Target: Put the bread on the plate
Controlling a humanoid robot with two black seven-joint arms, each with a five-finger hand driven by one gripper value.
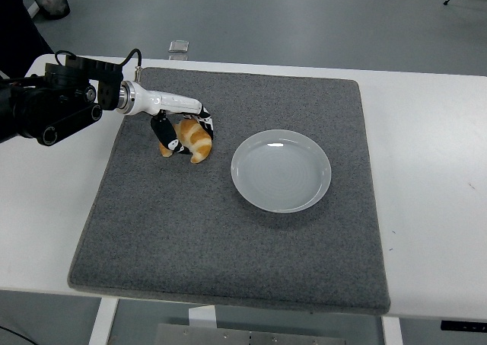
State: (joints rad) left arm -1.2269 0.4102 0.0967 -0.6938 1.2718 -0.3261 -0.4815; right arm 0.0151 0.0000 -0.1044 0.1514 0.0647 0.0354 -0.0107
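left hand [181, 129] gripping croissant [192, 139], white plate [281, 170] beside, grey mat [228, 231]

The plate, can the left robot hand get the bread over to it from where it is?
Probably yes: the left robot hand grips the bread, and only bare mat separates it from the empty plate.

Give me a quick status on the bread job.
Left hand closed on the croissant, on the grey mat. Plate empty, path clear. Right hand unseen.
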